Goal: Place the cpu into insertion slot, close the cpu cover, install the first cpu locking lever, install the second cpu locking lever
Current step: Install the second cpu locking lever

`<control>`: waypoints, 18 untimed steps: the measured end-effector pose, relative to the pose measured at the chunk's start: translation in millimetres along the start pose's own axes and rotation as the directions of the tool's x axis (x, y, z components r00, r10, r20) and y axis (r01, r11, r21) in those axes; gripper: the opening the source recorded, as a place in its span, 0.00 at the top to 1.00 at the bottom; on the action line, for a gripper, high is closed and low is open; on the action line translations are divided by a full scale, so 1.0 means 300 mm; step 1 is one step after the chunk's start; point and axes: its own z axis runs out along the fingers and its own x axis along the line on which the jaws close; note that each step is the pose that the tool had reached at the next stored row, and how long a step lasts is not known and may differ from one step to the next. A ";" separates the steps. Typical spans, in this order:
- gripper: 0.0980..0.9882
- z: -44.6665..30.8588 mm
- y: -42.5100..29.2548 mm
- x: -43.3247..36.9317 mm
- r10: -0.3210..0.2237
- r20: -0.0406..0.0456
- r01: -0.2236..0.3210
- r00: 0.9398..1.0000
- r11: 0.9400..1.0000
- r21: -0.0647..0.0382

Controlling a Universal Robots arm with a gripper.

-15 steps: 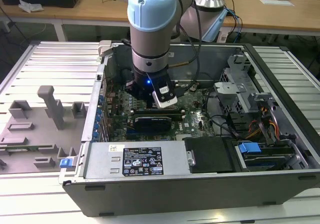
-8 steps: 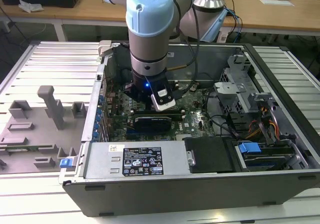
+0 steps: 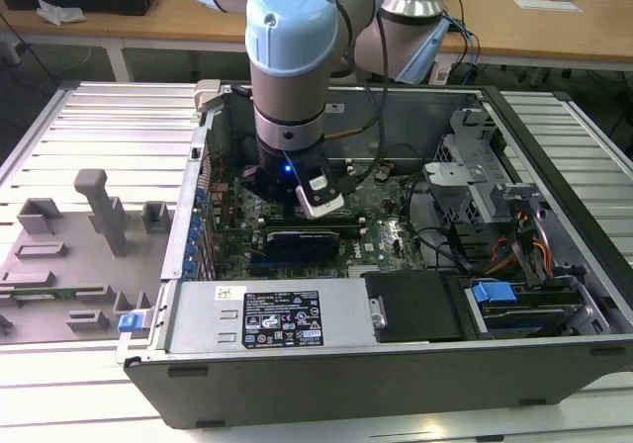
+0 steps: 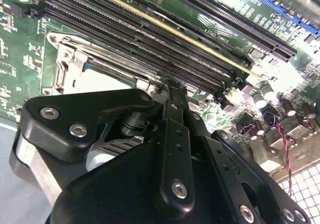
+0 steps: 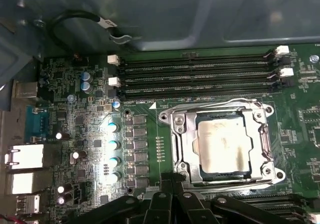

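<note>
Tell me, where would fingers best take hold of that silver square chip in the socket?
From straight above, I'd judge. The cpu lies flat, and the cpu cover seems to be down around it, overlapping its rim, so only the flat silver top is free. Two opposite edges would suit a pinch, but the frame seems to block them for now.

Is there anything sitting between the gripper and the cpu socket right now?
Nothing visible does. In the first wrist view the cpu already lies in the insertion slot with the cpu cover down around it, and the gripper sits right beside the socket's edge.
</note>
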 end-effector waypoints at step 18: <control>0.99 -0.094 0.021 0.005 -0.007 -0.001 0.007 1.000 1.000 0.012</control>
